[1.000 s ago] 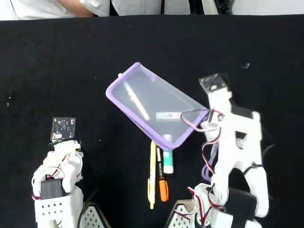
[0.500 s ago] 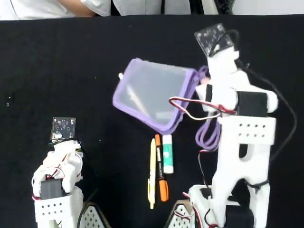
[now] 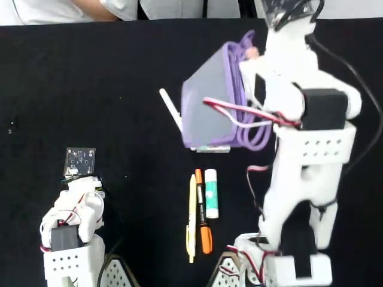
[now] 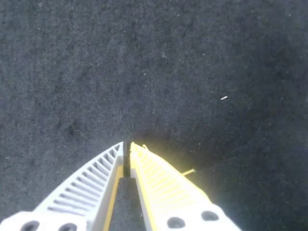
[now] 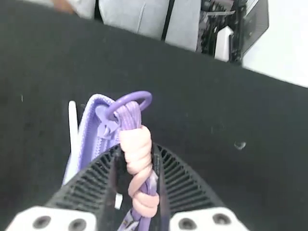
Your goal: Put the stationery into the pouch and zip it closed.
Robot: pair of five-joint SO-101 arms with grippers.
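A black, felt-like cloth point(image 3: 72, 72) covers the table. In the left wrist view a pale speck of lint point(image 4: 224, 98) lies on it. In the right wrist view a small whitish scrap point(image 5: 239, 145), perhaps a bit of tape, rests on the cloth. Beyond the table's far edge stands a white wall point(image 5: 284, 38), with dark equipment point(image 5: 250, 19) just beside it.

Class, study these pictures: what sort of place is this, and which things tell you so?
Probably a robotics lab bench rather than a home desk. A left arm and a right arm stand side by side at a black table, with a pouch held up and pens laid in a row.
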